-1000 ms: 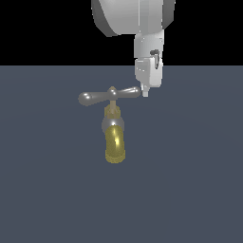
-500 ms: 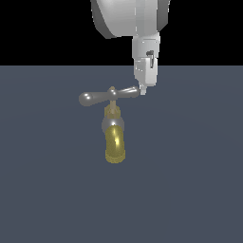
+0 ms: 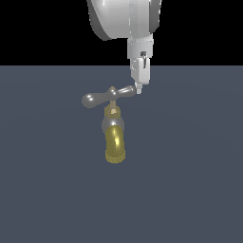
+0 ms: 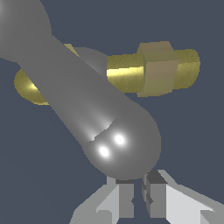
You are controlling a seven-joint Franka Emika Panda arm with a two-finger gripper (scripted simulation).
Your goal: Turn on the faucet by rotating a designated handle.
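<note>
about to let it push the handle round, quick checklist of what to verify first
1. Gripper sits at the handle end on the exterior view's right: ok.
2. Fingers nearly together, nothing between them, suited to a push rather than a grasp: ok.
3. Fingertips actually touching the bulbous end: ok; in the wrist view they meet it.
4. Handle has room to swing; nothing else near the faucet: ok.
5. Which way the handle must turn: cannot tell.
</note>
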